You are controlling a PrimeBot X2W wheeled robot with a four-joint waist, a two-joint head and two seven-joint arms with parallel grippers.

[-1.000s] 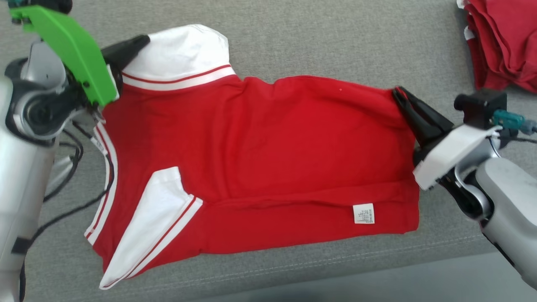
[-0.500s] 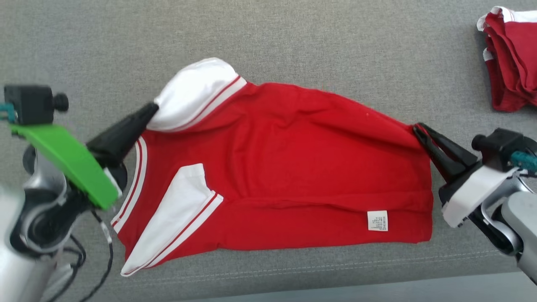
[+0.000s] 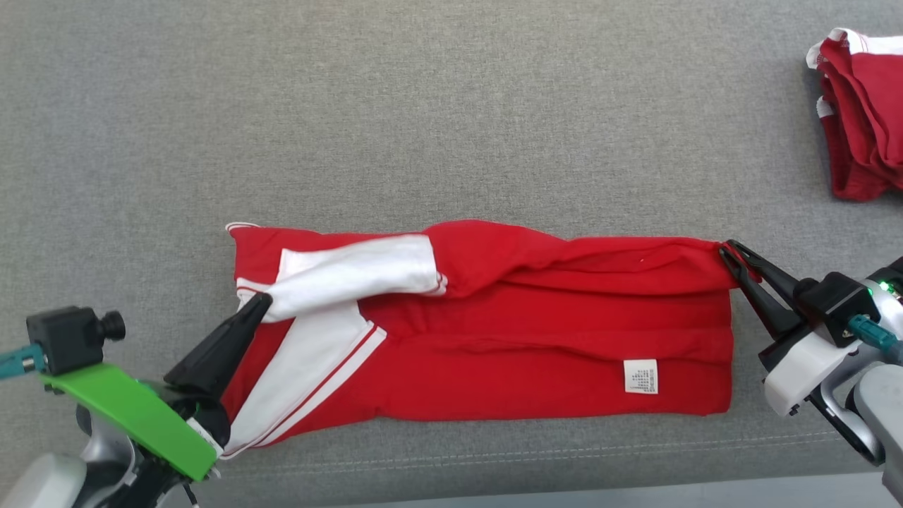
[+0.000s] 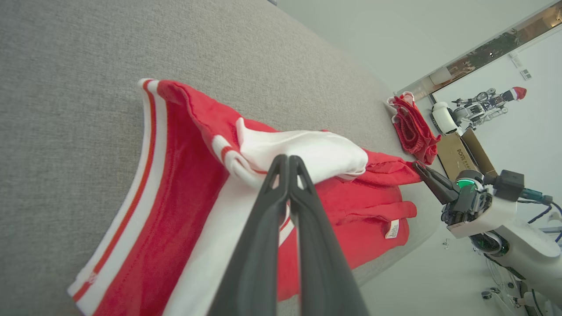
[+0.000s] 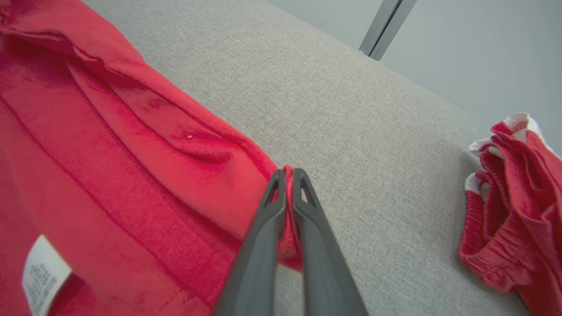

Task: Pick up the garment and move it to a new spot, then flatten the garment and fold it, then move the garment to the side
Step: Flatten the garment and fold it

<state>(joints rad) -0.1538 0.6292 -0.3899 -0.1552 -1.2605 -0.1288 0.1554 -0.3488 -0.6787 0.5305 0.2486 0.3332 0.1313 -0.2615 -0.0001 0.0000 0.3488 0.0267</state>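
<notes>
Bright, even, diffuse light, no glare; shadows faint and soft around the left claw [image 3: 258,302]; head view sharp, wrist views bowed toward edges, slightly washed-out far beyond the claw.

The garment [image 3: 536,331] is soft, matt red-and-white knit cloth, lying on coarse, matt grey woven upholstery [image 3: 423,106].

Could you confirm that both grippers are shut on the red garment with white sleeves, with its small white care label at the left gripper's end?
Not quite: the small white care label lies at the end of the red garment with white sleeves held by the right gripper, not the left gripper; the head view shows it. The rest holds.
</notes>
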